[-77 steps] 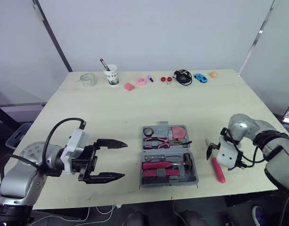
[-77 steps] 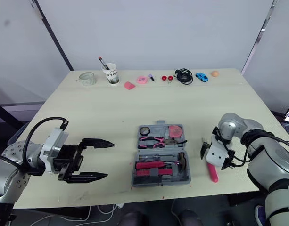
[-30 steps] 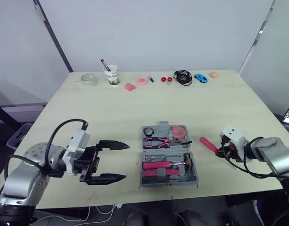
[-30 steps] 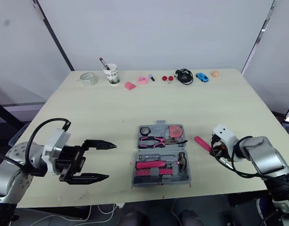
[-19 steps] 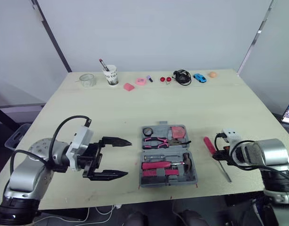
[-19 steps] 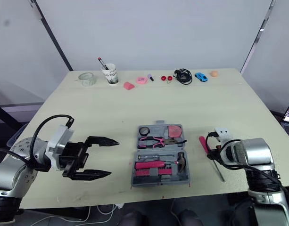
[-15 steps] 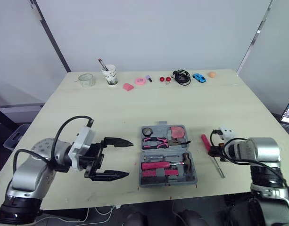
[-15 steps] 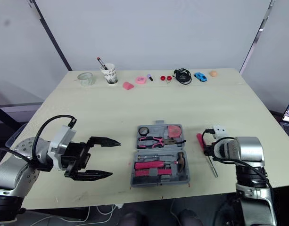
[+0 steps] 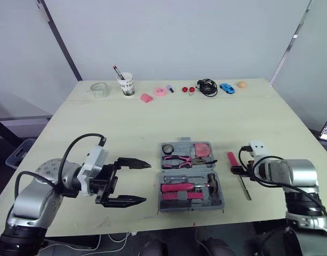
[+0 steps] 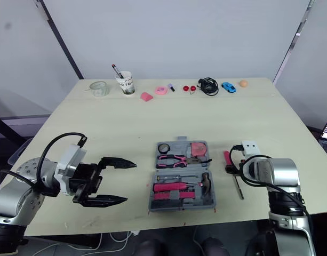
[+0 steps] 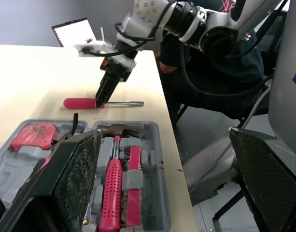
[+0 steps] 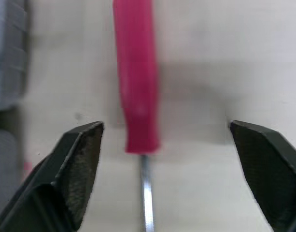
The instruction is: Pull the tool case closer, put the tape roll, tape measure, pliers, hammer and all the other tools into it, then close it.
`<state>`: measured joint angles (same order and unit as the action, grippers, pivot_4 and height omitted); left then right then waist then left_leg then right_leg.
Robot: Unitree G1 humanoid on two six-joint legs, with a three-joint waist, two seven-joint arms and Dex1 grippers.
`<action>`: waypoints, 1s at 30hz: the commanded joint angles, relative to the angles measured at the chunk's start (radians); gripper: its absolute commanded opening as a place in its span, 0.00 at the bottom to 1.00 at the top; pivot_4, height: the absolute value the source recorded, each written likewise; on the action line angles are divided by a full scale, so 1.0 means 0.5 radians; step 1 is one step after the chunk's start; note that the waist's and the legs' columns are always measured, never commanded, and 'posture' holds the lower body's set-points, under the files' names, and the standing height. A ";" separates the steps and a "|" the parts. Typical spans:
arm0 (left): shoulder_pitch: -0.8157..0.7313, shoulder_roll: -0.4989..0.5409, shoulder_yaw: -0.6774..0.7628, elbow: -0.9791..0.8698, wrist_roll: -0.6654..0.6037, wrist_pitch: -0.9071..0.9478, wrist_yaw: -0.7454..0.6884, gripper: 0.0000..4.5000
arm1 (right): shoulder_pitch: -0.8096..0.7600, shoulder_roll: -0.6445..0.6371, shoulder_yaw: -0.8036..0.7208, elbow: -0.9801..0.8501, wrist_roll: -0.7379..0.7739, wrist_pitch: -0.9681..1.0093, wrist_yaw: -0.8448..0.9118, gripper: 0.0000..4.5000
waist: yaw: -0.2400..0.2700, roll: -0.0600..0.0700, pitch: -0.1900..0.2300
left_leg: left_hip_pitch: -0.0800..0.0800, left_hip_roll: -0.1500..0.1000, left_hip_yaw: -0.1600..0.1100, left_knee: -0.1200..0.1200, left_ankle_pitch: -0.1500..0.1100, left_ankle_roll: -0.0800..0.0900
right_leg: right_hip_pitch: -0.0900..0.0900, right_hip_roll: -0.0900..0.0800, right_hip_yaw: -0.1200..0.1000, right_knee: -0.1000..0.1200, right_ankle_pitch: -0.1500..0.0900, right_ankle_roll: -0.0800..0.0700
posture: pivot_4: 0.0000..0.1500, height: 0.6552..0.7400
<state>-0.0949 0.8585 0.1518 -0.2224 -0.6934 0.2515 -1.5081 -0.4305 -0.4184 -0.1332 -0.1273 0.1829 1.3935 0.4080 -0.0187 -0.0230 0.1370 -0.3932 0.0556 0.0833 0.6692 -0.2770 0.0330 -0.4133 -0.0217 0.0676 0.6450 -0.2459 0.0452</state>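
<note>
The grey tool case (image 9: 220, 198) lies open near the table's front edge. It holds a tape roll (image 9: 168, 149), a pink tape measure (image 9: 201, 149), pliers (image 9: 179, 159), a hammer (image 9: 208, 181) and pink-handled tools (image 9: 176, 188). A pink-handled screwdriver (image 9: 232, 158) lies on the table just right of the case, with its shaft towards the front edge. My right gripper (image 9: 236, 169) hovers open over it; the handle (image 12: 134, 72) lies between the spread fingers (image 12: 70, 169). My left gripper (image 9: 130, 182) is open, left of the case, pointing at it.
Along the table's far edge stand a glass (image 9: 100, 89), a paper cup with a pen (image 9: 126, 85), small pink items (image 9: 160, 92), a black cable (image 9: 207, 86), a blue toy car (image 9: 226, 88) and an orange ball (image 9: 241, 84). The front edge runs just below the case.
The screwdriver has been turned handle-away beside the case and let go. The right gripper now stands open over it. The left gripper crept slightly towards the case.
</note>
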 commanded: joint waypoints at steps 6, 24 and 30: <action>-0.002 0.016 0.072 -0.028 -0.060 -0.004 -0.027 1.00 | 0.420 -0.138 -0.010 -0.327 0.094 -0.933 0.249 0.91 | 0.006 0.000 0.000 | -0.001 0.001 -0.006 -0.001 0.000 0.000 | 0.001 0.002 -0.004 -0.002 -0.001 0.000 | 1.00 1.00; -0.044 0.013 0.057 -0.005 -0.044 -0.002 -0.015 1.00 | 0.703 0.246 0.132 0.195 -0.108 -1.968 -0.067 0.91 | 0.004 0.000 0.000 | -0.001 0.001 -0.006 0.000 0.000 0.000 | 0.001 0.002 -0.003 -0.001 0.000 0.000 | 1.00 1.00; -0.064 0.012 0.049 0.031 -0.027 -0.026 -0.028 1.00 | 0.698 0.293 0.118 0.264 -0.098 -1.975 -0.125 0.40 | 0.002 -0.001 0.000 | 0.000 0.002 -0.006 0.000 0.000 0.000 | 0.001 0.003 -0.003 -0.001 0.000 0.000 | 1.00 1.00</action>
<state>-0.1157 0.8593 0.1590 -0.2056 -0.7076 0.2518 -1.5082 -0.0790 -0.2685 -0.0670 0.0116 0.1343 0.4255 0.3488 -0.0177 -0.0233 0.1368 -0.3933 0.0563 0.0802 0.6693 -0.2770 0.0329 -0.4128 -0.0203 0.0661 0.6446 -0.2460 0.0450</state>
